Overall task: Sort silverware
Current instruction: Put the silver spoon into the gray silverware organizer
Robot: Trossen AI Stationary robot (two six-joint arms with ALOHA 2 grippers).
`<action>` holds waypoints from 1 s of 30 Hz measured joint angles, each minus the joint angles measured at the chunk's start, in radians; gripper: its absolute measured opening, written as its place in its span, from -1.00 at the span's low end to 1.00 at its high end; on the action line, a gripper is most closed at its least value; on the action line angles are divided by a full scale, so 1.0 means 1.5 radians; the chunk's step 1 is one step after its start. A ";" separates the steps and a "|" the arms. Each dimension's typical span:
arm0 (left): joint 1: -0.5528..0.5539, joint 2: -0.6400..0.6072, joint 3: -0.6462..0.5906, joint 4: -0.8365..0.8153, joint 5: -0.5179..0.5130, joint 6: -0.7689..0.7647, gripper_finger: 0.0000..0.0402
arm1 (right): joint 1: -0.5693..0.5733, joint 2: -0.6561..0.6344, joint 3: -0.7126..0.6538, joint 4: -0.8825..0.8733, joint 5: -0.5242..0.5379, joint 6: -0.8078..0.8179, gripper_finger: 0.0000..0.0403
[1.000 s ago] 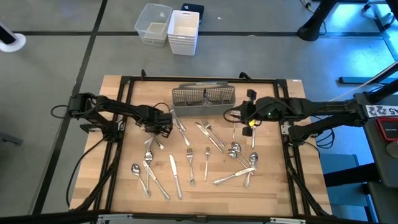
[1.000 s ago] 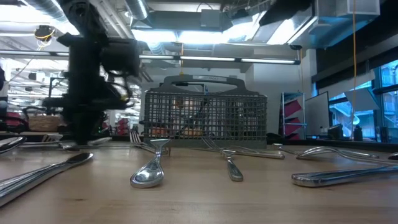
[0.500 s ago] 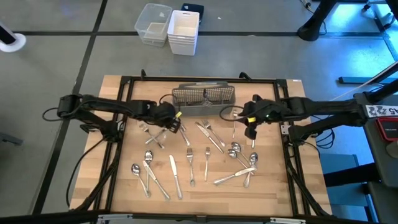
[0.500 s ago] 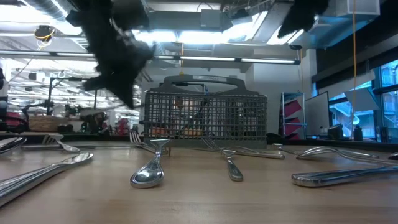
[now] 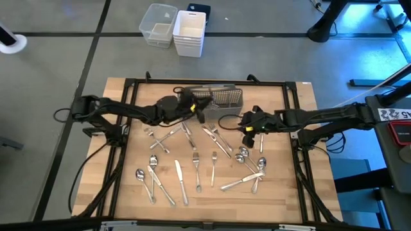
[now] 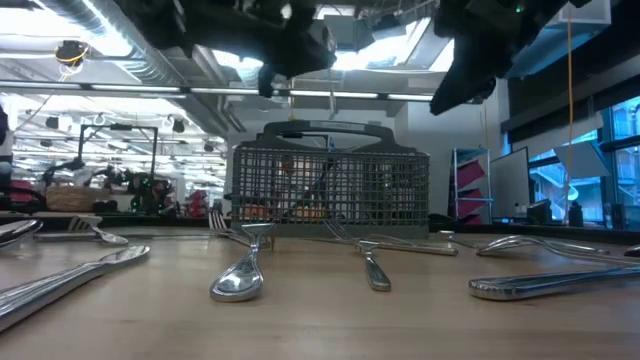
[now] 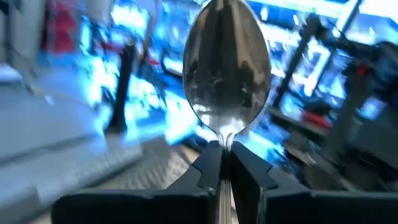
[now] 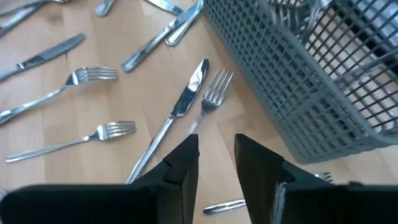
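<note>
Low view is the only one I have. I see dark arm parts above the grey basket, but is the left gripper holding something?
Observer: Yes. The left gripper is shut on a spoon, bowl pointing away from the wrist.
Operator: Where is it, seen from above?
Observer: Over the caddy, at its left end.
Operator: And the right gripper?
Observer: The right gripper is open and empty, above a knife and a fork beside the caddy.

A robotics lab: exposed ceiling ducts [image 6: 120, 50], equipment racks [image 6: 470, 185] behind.
</note>
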 joint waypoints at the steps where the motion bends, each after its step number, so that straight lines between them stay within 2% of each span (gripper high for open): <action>1: 0.010 0.019 0.000 0.037 -0.001 0.014 -0.92 | 0.000 0.008 0.000 -0.002 0.000 0.000 -0.48; 4: 0.038 0.085 0.007 0.131 -0.002 0.035 -0.92 | 0.000 0.033 0.000 0.000 0.000 0.000 -0.48; 12: 0.091 0.239 0.081 0.234 -0.001 0.069 -0.88 | 0.000 0.109 0.000 0.062 0.000 0.000 -0.48; 16: 0.097 0.255 0.108 0.219 -0.001 0.079 -0.86 | 0.000 0.139 0.000 0.071 0.000 0.000 -0.48; 23: 0.090 0.256 0.126 0.229 0.001 0.105 -0.93 | 0.000 0.165 0.000 0.070 0.000 0.000 -0.48; 30: 0.092 0.257 0.126 0.187 0.000 0.152 -0.85 | 0.000 0.165 0.000 0.074 0.000 0.000 -0.48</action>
